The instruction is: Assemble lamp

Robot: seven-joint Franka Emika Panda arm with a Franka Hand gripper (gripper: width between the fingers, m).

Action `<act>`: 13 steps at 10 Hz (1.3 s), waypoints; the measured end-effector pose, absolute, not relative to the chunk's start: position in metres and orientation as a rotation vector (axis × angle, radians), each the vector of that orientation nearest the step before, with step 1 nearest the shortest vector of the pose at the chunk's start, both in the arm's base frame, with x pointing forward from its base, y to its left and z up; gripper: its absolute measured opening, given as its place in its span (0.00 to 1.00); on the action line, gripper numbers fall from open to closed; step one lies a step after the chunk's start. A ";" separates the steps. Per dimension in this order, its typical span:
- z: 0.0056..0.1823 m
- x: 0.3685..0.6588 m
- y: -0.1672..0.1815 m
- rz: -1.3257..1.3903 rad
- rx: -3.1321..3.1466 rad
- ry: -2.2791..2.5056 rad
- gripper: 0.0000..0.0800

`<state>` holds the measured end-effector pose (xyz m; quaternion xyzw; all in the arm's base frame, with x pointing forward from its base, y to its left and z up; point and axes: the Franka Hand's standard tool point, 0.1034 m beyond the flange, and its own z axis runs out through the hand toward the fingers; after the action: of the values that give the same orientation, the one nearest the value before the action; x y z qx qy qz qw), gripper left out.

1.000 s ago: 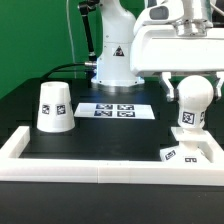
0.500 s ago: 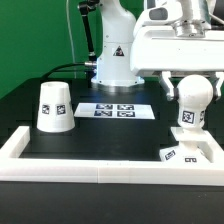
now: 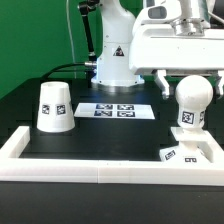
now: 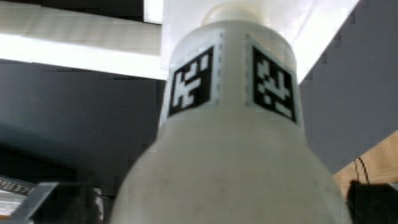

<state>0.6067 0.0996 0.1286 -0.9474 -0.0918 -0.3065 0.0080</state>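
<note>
White robot arm (image 3: pixel 112 20) rises at the far centre, then reaches right. Its wide white gripper (image 3: pixel 190 84) points down at a slant; one dark finger (image 3: pixel 164 85) shows, and the jaw spacing is unclear.

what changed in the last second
The hand opened, spreading away from the bulb and letting it go; it stayed at about the same height. The bulb stayed upright on the base. The shade and marker board did not move.
</note>
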 end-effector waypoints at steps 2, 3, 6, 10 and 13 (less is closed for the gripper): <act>0.140 0.607 0.098 -0.956 -2.960 -0.286 0.87; 0.147 0.608 0.095 -0.949 -2.962 -0.283 0.87; 0.151 0.609 0.091 -0.926 -2.969 -0.274 0.87; 0.143 0.607 0.096 -0.643 -3.009 -0.277 0.87; 0.137 0.602 0.101 -0.335 -3.027 -0.286 0.87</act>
<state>0.6024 0.1009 0.1372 -0.9887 -0.0934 -0.1094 0.0415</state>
